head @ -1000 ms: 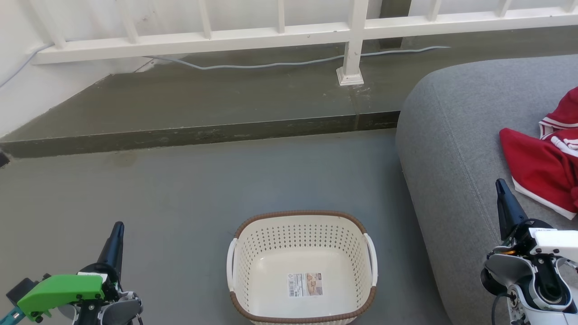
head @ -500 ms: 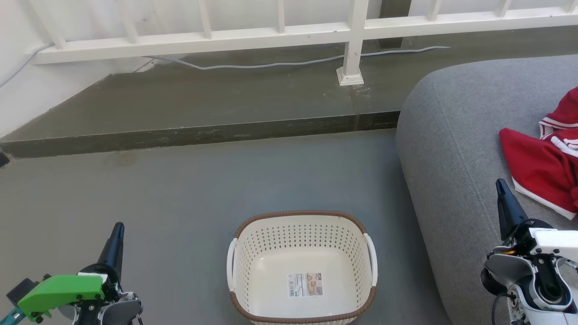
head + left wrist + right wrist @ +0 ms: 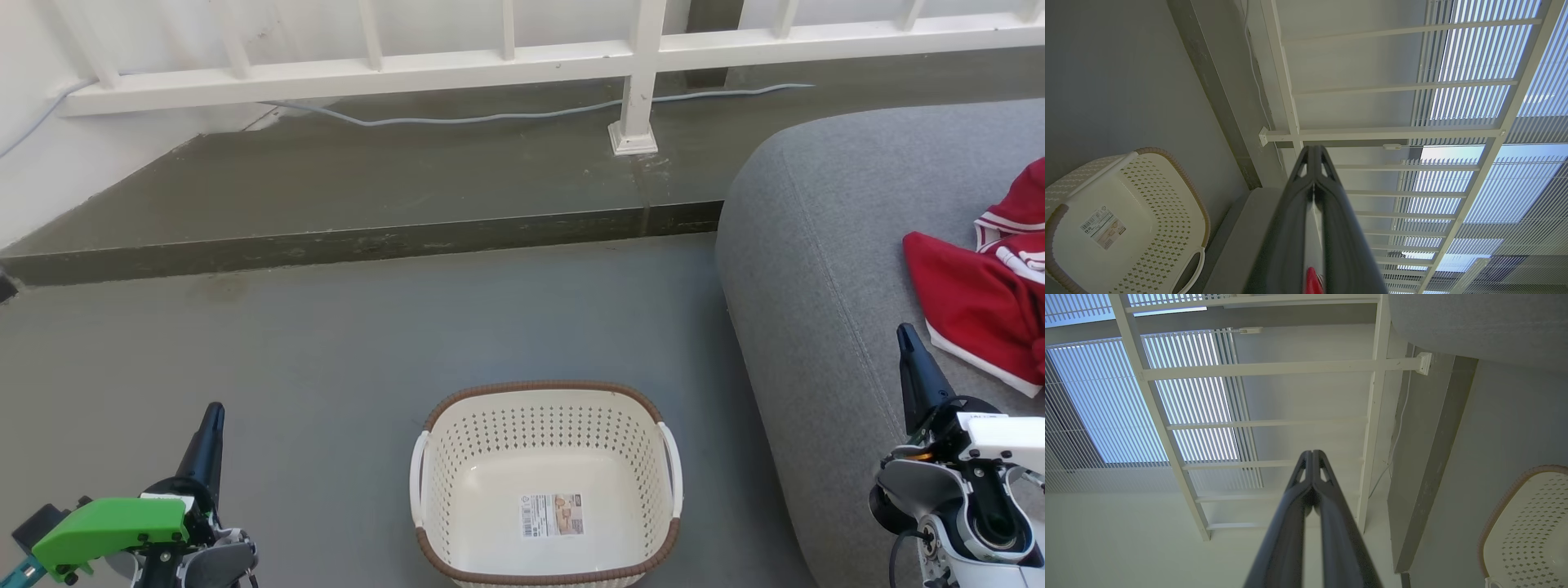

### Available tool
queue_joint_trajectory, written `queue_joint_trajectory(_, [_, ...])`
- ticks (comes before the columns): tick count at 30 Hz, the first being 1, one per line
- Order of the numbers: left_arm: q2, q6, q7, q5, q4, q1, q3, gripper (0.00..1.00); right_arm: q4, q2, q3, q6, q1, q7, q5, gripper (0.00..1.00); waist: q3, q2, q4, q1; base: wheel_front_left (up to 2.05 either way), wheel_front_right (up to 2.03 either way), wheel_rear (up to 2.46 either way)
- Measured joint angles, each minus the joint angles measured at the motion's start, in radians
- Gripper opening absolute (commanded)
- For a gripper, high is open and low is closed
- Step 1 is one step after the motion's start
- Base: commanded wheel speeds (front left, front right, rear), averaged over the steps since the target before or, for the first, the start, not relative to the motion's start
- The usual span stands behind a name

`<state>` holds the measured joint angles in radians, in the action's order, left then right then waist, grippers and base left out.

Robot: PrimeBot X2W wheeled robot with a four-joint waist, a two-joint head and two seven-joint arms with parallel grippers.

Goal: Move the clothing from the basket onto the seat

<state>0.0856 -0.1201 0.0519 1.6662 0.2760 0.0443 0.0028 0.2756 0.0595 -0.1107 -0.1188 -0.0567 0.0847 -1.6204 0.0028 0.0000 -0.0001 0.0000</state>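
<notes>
Right hand (image 3: 904, 333) near clothing (image 3: 971, 298) on seat (image 3: 824, 245)

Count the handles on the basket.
2. The left handle sits on the basket's left side, the right handle on its right side. None seems hidden.

No text can be read. A white label sticker (image 3: 553, 514) is stuck to the inside bottom of the basket (image 3: 545, 426); a barcode and a small brownish picture are made out on it, but its print is too small to be deciphered.
</notes>
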Motion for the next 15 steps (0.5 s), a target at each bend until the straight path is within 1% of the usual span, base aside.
queue_joint_trajectory(15, [0.0,0.0,0.0,0.0,0.001,0.001,0.001,0.0,0.0,-0.001,0.0,0.0,0.0,0.0,0.0,0.0,0.0,0.0,0.0,0.0,0.0,0.0,0.0])
